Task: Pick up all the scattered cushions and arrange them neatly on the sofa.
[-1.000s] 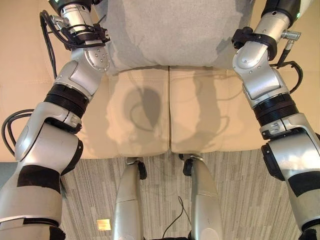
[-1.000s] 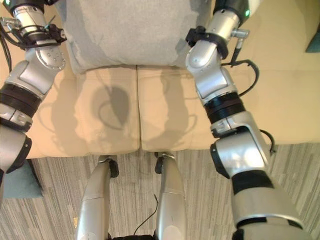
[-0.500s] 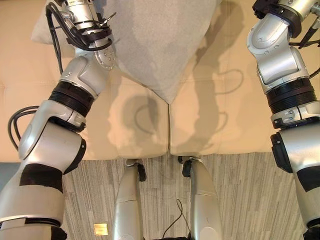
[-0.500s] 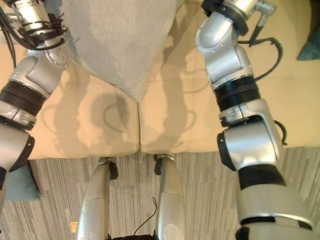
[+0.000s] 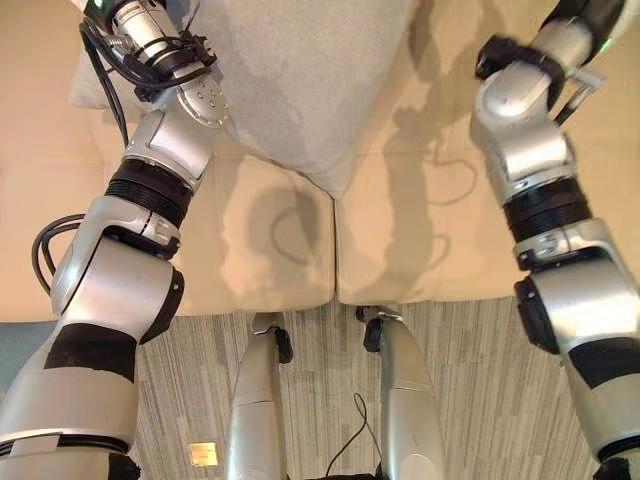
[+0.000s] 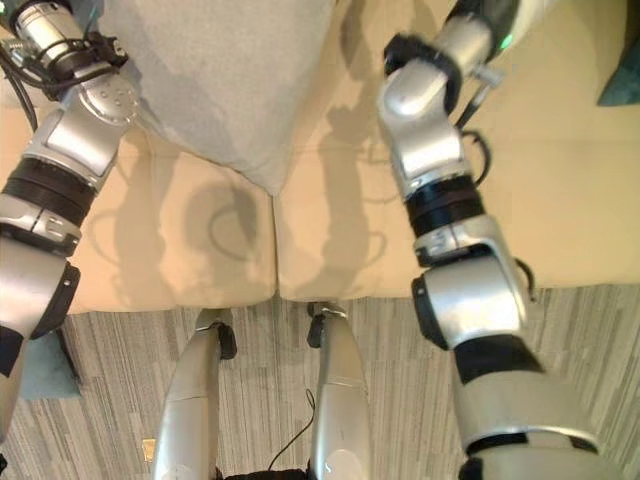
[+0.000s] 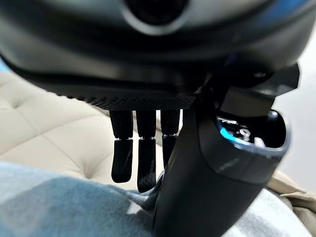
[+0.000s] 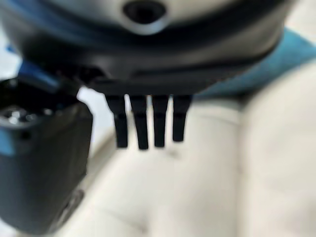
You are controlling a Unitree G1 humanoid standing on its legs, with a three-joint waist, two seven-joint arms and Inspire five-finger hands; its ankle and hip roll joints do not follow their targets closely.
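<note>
Cushion of light grey-blue fabric lies tilted on the cream leather sofa, one corner pointing at the seam between the seat pads. Left hand pinches its edge between fingers and thumb. Right hand hangs above the sofa, fingers straight, holding nothing.

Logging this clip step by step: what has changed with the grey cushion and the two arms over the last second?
The large grey fabric cushion hung square between both arms a second ago; now it is turned corner-down and sits nearer the left hand, whose fingers reach down onto it. The right hand has come off it, fingers straight over the beige sofa. The sofa seat and the teal cushion at its right end have stayed put.
</note>
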